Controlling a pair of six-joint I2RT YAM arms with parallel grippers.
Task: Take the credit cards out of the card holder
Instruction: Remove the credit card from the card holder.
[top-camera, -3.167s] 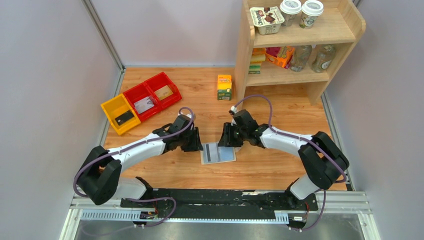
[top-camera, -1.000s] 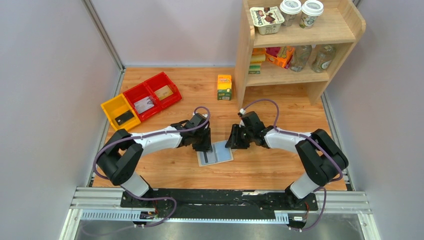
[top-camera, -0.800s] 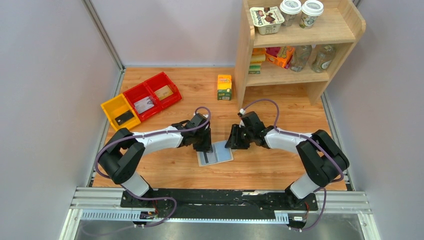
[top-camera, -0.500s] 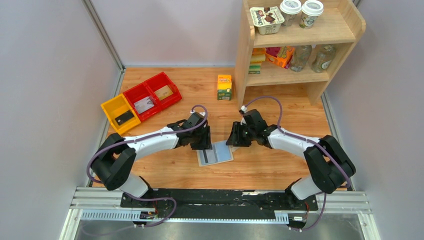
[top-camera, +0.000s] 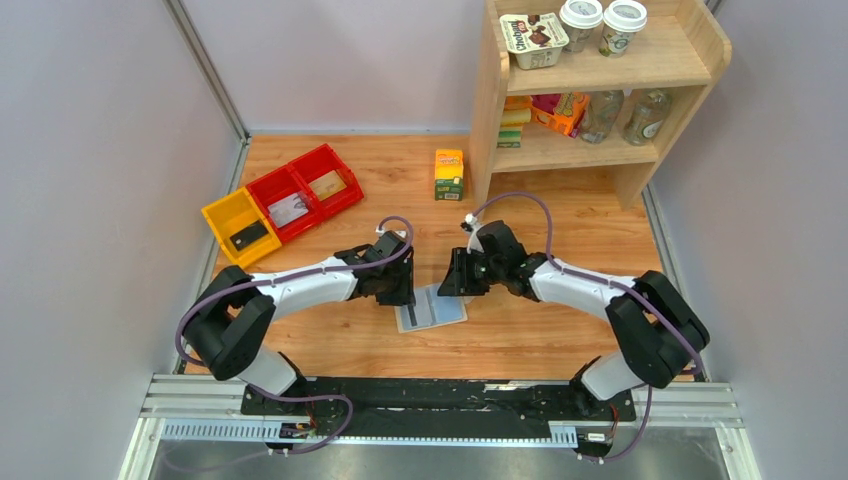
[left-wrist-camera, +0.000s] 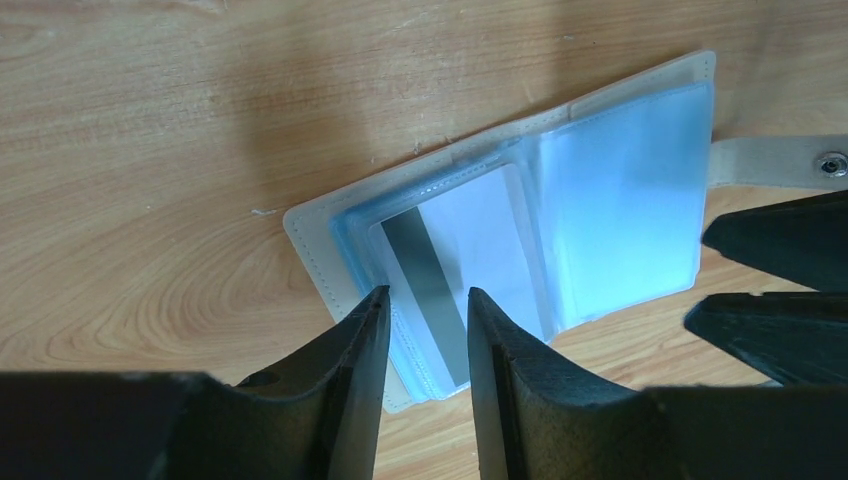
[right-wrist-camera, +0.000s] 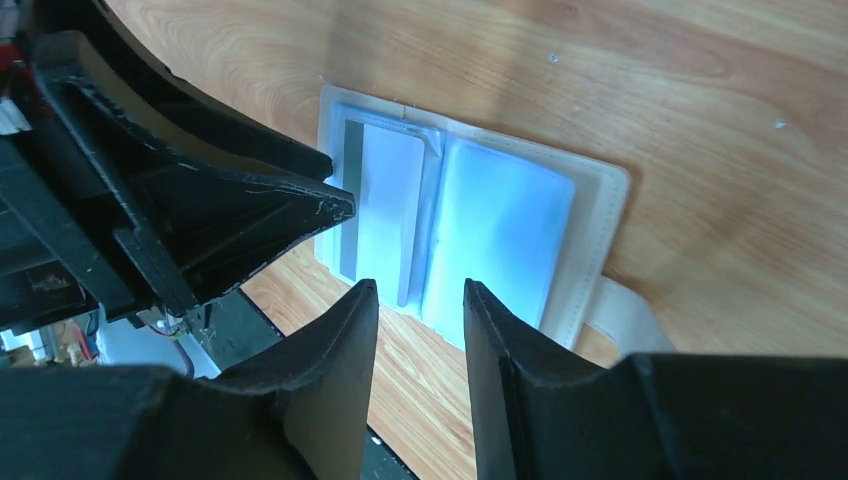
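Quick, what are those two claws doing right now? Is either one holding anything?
Left claw: open, empty, over the striped card in the card holder.
Right claw: open, empty, over the card holder.

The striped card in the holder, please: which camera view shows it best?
Left wrist view: the striped card sits mid-frame, its dark stripe sharp. Right wrist shows it smaller and dimmer; the top view, only tiny.

The wooden table bears the open card holder, coloured bins, carton and shelf.
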